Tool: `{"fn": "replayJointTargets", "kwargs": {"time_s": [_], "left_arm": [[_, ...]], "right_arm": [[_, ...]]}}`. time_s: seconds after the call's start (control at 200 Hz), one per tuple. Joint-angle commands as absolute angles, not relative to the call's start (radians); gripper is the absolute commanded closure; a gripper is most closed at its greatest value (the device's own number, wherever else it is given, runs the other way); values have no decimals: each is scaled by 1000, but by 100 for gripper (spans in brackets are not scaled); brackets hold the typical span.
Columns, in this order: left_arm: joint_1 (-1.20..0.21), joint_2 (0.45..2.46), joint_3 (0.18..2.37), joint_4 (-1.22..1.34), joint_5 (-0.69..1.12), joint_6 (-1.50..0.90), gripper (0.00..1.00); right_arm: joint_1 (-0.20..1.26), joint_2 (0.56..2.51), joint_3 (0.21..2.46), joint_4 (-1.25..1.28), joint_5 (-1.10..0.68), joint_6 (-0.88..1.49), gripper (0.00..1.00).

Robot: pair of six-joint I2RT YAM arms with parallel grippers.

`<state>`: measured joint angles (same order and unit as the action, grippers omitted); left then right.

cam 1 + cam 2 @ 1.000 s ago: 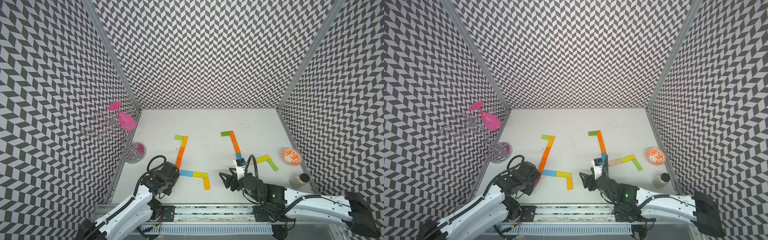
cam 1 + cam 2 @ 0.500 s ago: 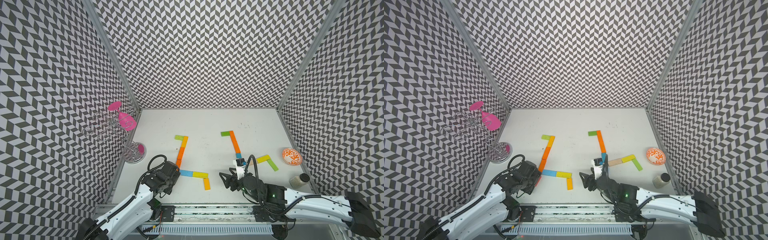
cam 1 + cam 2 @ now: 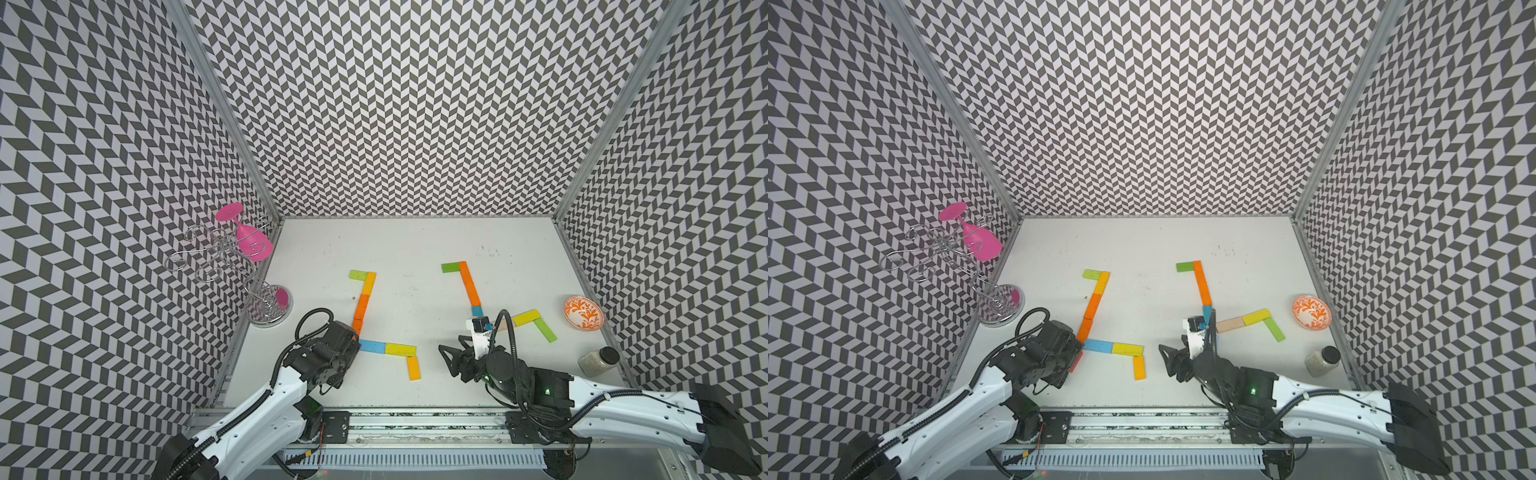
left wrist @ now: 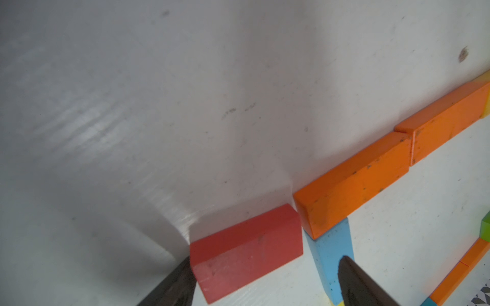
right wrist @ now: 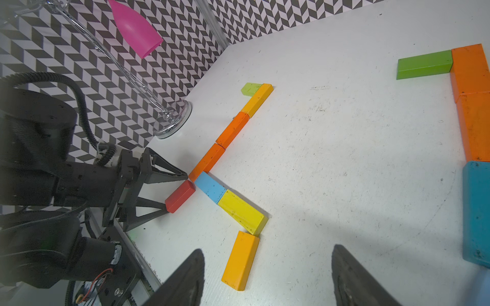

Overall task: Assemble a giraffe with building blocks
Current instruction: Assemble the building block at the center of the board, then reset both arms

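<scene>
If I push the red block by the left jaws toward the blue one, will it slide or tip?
Likely slides: the red block lies flat on the smooth table, so tipping seems unlikely. It looks like rigid painted wood, probably light. Its end sits close to the orange block, which may get shoved.

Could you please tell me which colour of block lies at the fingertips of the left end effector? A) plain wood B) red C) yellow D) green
B: in the right wrist view, the red block lies between the open fingertips of the left end effector, right beside the blue block.
</scene>
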<state>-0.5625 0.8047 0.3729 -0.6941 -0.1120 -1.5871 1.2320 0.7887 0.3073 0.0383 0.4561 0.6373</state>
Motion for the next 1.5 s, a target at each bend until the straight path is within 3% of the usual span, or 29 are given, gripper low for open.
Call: {"fn": "replayJointTargets", "kwargs": {"time_s": [0.0, 0.451, 0.666, 1.172, 1.352, 1.497], "left_arm": [[-558, 814, 399, -684, -132, -1583, 15], [-558, 825, 415, -685, -133, -1562, 12], [-558, 803, 444, -728, -133, -1544, 0], [-561, 678, 624, -920, -206, -1460, 0], [-561, 718, 746, -880, -319, -1294, 0], [-559, 811, 871, -724, -469, -1018, 0]], "right_arm": [[1229, 776, 295, 69, 466, 650, 26], [1229, 776, 295, 66, 465, 653, 26], [1229, 775, 301, 55, 468, 652, 26], [1228, 822, 374, 20, 507, 626, 26], [1197, 835, 427, 12, 523, 582, 26], [1075, 838, 473, 15, 496, 506, 26]]}}
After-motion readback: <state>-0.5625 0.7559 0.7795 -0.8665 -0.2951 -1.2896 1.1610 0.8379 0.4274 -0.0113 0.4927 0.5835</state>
